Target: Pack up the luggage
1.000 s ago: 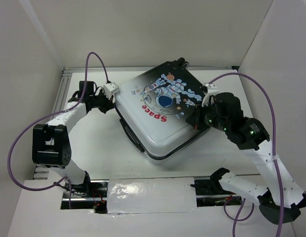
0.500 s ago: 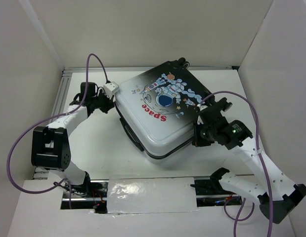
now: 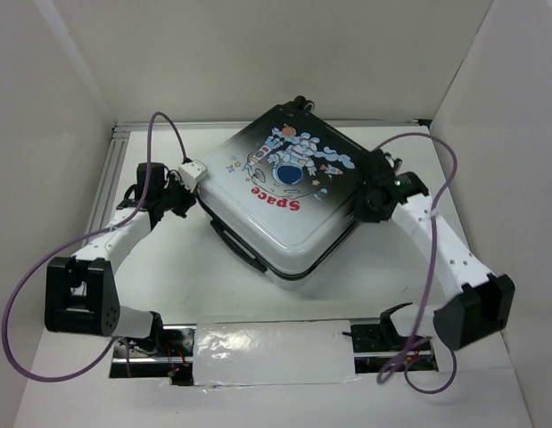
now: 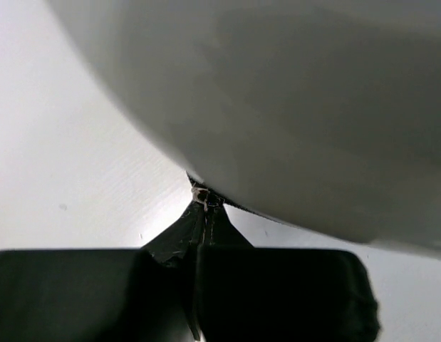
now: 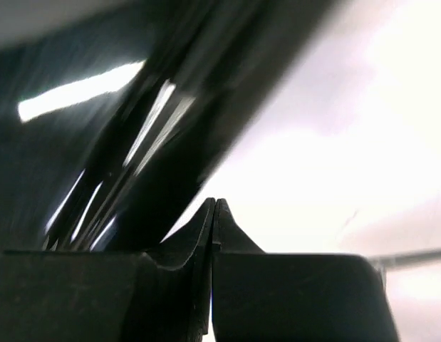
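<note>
White table [image 3: 186, 285] holds the luggage [image 3: 276, 192], lid down. Our left gripper [image 4: 202, 210] pinches its zip tab [image 4: 201, 194]. Our right gripper [image 5: 214, 206], fingers pressed together, sits beside it. We think zipping is left.

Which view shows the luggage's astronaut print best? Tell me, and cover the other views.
The top external view: the whole closed luggage lies print-up, with "Space" readable. The left wrist view shows only a pale, plain curve of its shell; the right wrist view only a blurred dark edge.

Luggage [image 3: 284, 201] fills table [image 3: 186, 278] centre. Left wall [image 3: 44, 134], right wall [image 3: 516, 107] close on flanks. Open passage: bare strip along near edge.
</note>
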